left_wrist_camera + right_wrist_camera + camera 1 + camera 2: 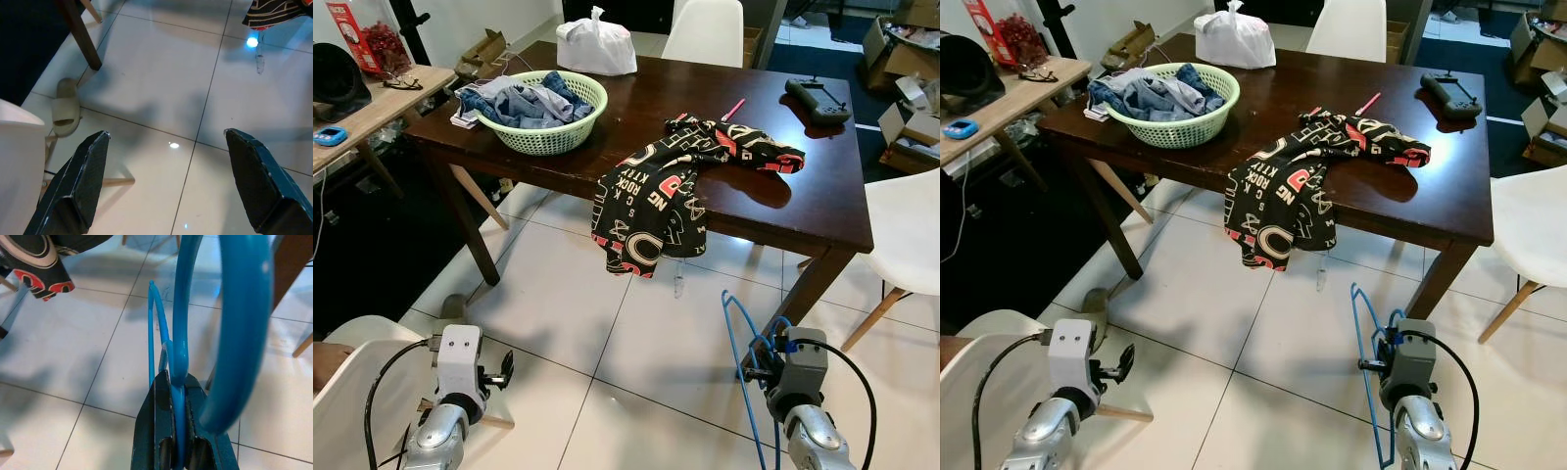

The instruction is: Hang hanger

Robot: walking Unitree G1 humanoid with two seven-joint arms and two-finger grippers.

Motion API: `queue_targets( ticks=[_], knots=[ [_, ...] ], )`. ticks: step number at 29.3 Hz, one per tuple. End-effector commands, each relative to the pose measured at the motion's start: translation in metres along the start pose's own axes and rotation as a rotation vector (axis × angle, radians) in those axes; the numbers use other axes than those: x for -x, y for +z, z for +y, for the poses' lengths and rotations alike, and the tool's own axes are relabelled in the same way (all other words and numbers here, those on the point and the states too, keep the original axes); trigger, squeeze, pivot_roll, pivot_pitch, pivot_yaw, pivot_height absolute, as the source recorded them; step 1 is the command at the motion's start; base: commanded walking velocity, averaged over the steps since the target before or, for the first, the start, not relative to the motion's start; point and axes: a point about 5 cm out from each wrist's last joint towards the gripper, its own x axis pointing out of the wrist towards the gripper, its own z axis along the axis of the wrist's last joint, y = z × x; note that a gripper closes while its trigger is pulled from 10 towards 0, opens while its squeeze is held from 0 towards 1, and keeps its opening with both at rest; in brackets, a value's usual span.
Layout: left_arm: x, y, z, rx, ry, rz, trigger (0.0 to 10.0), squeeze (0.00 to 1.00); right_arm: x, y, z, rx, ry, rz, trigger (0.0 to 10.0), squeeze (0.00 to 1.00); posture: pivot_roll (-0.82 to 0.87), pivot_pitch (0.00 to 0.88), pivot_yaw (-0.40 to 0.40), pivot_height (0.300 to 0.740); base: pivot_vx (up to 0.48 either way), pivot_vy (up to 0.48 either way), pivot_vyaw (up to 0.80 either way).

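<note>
A blue plastic hanger [740, 364] hangs over the white floor tiles, clamped in my right gripper [177, 396], whose black fingers are shut on its thin bar. The hanger's hook and loops [234, 323] curve up in front of the wrist camera. A black garment with red and white lettering [666, 191] is draped over the front edge of the dark wooden table [803, 206]. My left gripper [166, 181] is open high over the floor, with nothing between its fingers [80, 178].
A green basket of clothes [548, 108] and a white bag [597, 44] stand on the table. White chairs stand at the right [906, 235] and lower left [352, 382]. A beige slipper [66, 105] lies by the table leg. Cardboard boxes [911, 108] crowd the far right.
</note>
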Motion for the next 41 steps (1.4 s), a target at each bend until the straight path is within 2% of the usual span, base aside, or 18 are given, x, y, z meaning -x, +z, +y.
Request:
queue_targets(
  ticks=[1,5,13,16,23,32,34,41],
  knots=[
    [0.0022,-0.0066,-0.0009,0.002,-0.004,0.019,10.0,0.00,0.0030,-0.0071,-0.0028,-0.018,-0.013,0.018,10.0,0.00,-0.01,0.141,-0.009,0.740,0.000,0.000,0.00],
    [0.0016,-0.0054,-0.0010,-0.002,-0.014,0.012,10.0,0.00,0.0023,-0.0064,-0.0023,-0.020,-0.008,0.015,10.0,0.00,-0.01,0.145,-0.006,0.740,0.000,0.000,0.00],
    [0.0013,-0.0050,0.0003,-0.005,-0.020,0.008,10.0,0.00,0.0016,-0.0060,0.0013,-0.011,0.023,0.010,10.0,0.00,0.00,0.152,0.001,0.740,0.317,0.000,0.00],
    [0.0012,-0.0050,0.0002,-0.004,-0.022,0.006,10.0,0.00,0.0019,-0.0063,0.0053,0.011,0.069,0.010,10.0,0.00,0.00,0.153,0.001,0.740,0.342,0.000,0.76],
    [0.0011,-0.0051,0.0002,-0.003,-0.023,0.004,10.0,0.00,0.0019,-0.0064,0.0053,0.001,0.068,0.006,10.0,0.00,0.00,0.156,-0.001,0.740,0.346,0.000,0.77],
    [0.0014,-0.0049,0.0003,0.006,-0.020,-0.003,10.0,0.00,0.0011,-0.0083,0.0009,-0.030,0.055,0.033,10.0,0.00,0.00,0.162,-0.007,0.740,0.349,0.000,0.00],
    [0.0014,-0.0050,0.0010,0.033,-0.010,-0.004,10.0,0.00,0.0005,-0.0089,-0.0015,-0.043,0.042,0.045,10.0,0.00,0.00,0.163,-0.008,0.740,0.262,0.000,0.00],
    [0.0012,-0.0049,0.0019,0.029,0.007,0.001,10.0,0.00,0.0003,-0.0089,-0.0025,-0.045,0.046,0.047,10.0,0.00,0.00,0.167,-0.010,0.740,0.000,0.000,0.00]
  ],
)
